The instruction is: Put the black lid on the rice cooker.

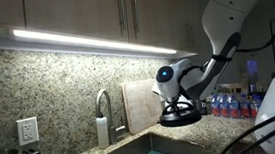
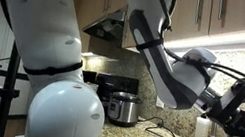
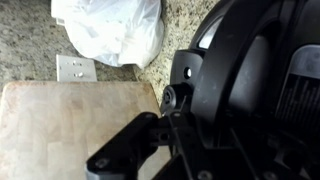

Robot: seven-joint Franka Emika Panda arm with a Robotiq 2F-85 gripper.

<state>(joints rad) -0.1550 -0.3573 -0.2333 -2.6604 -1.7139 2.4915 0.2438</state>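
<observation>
Robot arm (image 2: 60, 108), white bulk nearest lens, reaching to rear of table (image 1: 214, 130); chopping board (image 1: 140, 105) leant vs. wall to stay clear; black lid (image 1: 179, 118) held level, low over table, w/ claw (image 1: 178, 108) apparently clamped on its raised ctr, prob. for carrying across to rice cooker.

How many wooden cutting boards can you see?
1. The cutting board leans against the speckled wall behind the sink, beside the tap. The wrist view shows the same board. The robot arm covers part of the counter, so another could be hidden.
</observation>
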